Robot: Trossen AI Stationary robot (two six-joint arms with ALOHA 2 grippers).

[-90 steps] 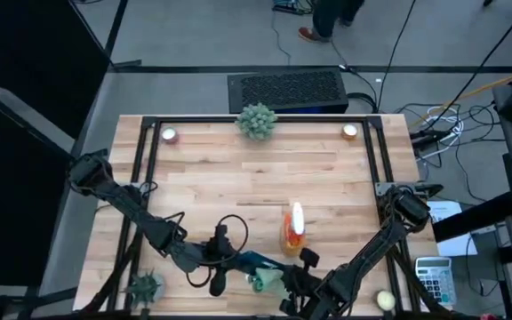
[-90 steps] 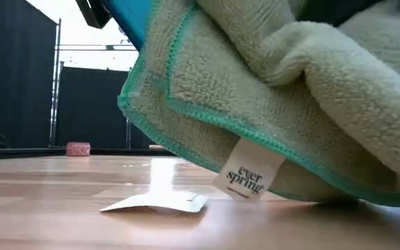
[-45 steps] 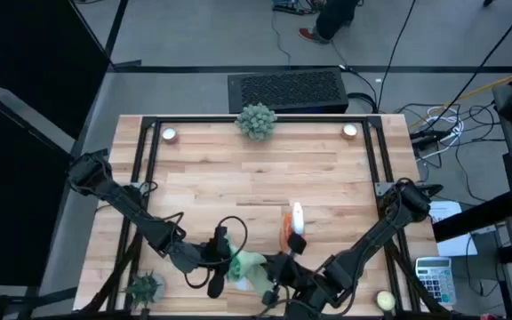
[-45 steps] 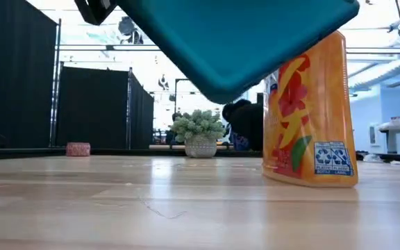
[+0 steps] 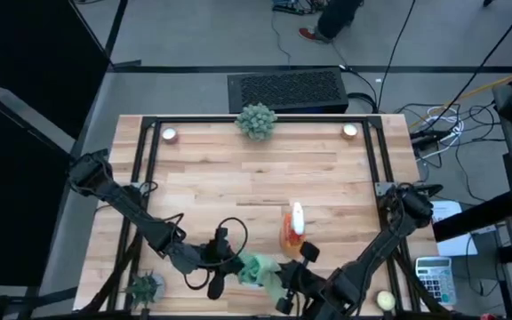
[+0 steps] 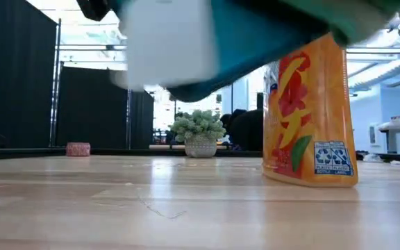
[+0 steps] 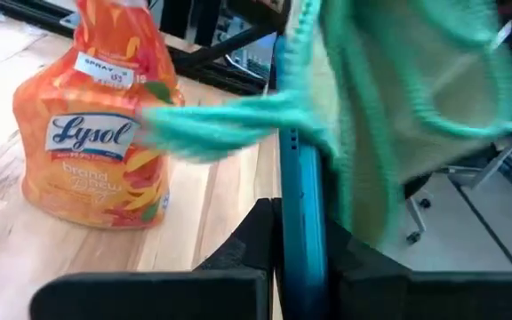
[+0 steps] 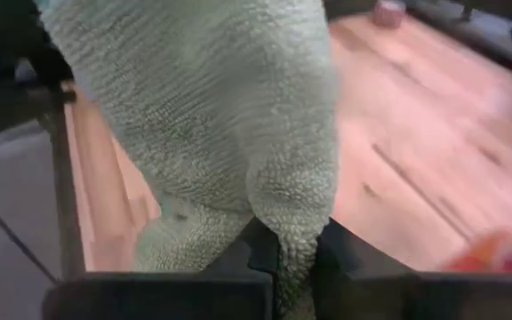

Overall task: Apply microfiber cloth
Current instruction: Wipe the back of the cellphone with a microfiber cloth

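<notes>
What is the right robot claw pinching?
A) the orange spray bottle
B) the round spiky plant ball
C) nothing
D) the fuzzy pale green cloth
D: in the right wrist view, the right gripper is shut on a fold of the fuzzy pale sage-green microfiber cloth.

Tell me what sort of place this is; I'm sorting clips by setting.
Probably a robotics lab or workshop: a framed wooden table on a bare floor strewn with cables, black curtain partitions, and equipment stations behind.
</notes>
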